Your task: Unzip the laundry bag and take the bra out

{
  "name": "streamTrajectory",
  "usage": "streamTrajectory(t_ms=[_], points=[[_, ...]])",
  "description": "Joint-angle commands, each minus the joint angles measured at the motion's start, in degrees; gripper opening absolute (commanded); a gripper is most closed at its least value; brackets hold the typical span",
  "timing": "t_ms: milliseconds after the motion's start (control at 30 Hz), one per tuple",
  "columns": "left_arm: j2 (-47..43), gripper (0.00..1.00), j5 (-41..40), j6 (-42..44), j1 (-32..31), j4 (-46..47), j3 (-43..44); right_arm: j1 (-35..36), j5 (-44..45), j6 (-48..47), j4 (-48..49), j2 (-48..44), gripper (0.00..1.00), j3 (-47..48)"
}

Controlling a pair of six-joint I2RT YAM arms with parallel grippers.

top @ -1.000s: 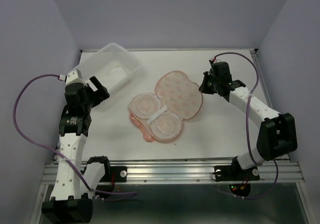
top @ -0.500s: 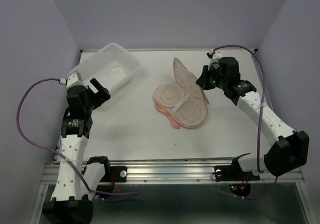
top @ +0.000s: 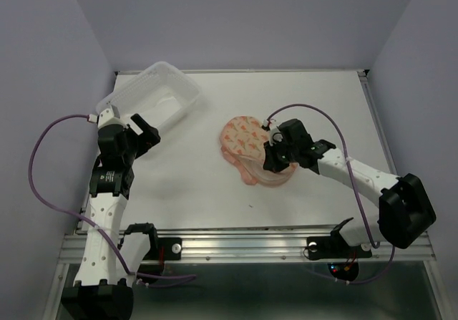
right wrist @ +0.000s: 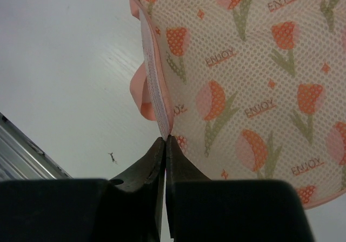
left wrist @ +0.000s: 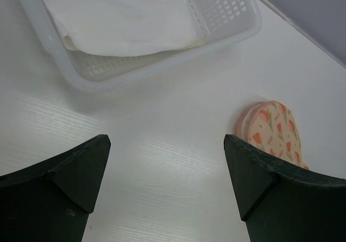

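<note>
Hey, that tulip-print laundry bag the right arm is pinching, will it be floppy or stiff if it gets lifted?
Probably floppy with some body: the laundry bag is soft mesh fabric, and the right pincer nips just its thin edge. Likely light, being flat. Lying flat on the table, it should slide, not roll.
</note>
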Motion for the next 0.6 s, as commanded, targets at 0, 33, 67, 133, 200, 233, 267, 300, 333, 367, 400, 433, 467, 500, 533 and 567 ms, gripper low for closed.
streamTrajectory(t_ms=[0, 33, 67, 133, 200, 233, 267, 300, 333, 367, 400, 433, 467, 500, 533, 567], points=[[-0.94, 0.99, 1.07, -0.50, 0.04, 3.20, -1.39, 0.85, 1.01, 0.24, -0.49, -1.83, 0.08, -1.34], [-0.76, 0.99, 1.33, -0.50, -0.04, 3.64, -1.39, 0.85, -0.04, 0.68, -0.58, -1.84, 0.10, -1.87], [-0.42, 0.99, 1.59, -0.59, 0.04, 3.82, -1.48, 0.85, -0.66, 0.86, -0.58, -1.84, 0.16, -2.22], [-0.15, 0.99, 2.12, -0.77, 0.04, 3.99, -1.30, 0.85, -2.85, 1.65, -0.85, -1.49, 0.27, -2.92], [0.03, 0.99, 2.30, -0.68, 0.04, 4.00, -0.78, 0.85, -5.22, 2.35, -1.46, -1.13, 0.54, -2.49], [-0.06, 0.99, 2.30, -0.68, 0.04, 3.99, -0.52, 0.85, -5.67, 2.79, -1.55, -1.22, 0.62, -2.14], [0.03, 0.99, 2.21, -0.59, 0.04, 3.82, -0.17, 0.85, -5.76, 3.23, -1.64, -2.18, 0.74, -1.61], [0.03, 0.99, 2.21, -0.50, 0.04, 3.47, 0.71, 0.85, -5.59, 3.58, -1.73, -2.80, 0.80, -0.91], [0.11, 0.99, 2.21, -0.16, 0.04, 3.21, 1.24, 0.85, -4.46, 4.54, -2.07, -3.32, 0.90, 1.10], [0.38, 0.99, 2.12, 0.20, 0.04, 2.94, 1.85, 0.85, -3.05, 4.90, -2.69, -3.85, 0.95, 2.42], [0.47, 0.99, 1.95, 0.46, 0.04, 2.33, 3.08, 0.85, -1.56, 5.08, -4.69, -4.12, 0.98, 4.18], [0.55, 0.99, 1.77, 0.81, 0.04, 1.98, 3.61, 0.85, 2.02, 5.17, -5.93, -4.12, 1.00, 8.20], [0.56, 0.99, 1.51, 0.90, -0.04, 1.54, 5.01, 0.85, 4.23, 5.25, -7.25, -3.95, 1.00, 10.32], [0.47, 0.99, 1.51, 0.99, -0.04, 0.66, 5.72, 0.85, 9.91, 5.52, -10.13, -3.34, 1.00, 12.52], [0.21, 0.99, 1.51, 1.16, 0.04, 0.31, 6.42, 0.85, 13.36, 6.13, -11.64, -2.98, 1.00, 14.72], [-0.14, 0.99, 1.25, 1.60, 0.04, -0.39, 7.30, 0.85, 17.40, 6.57, -13.22, -2.72, 1.00, 18.92]])
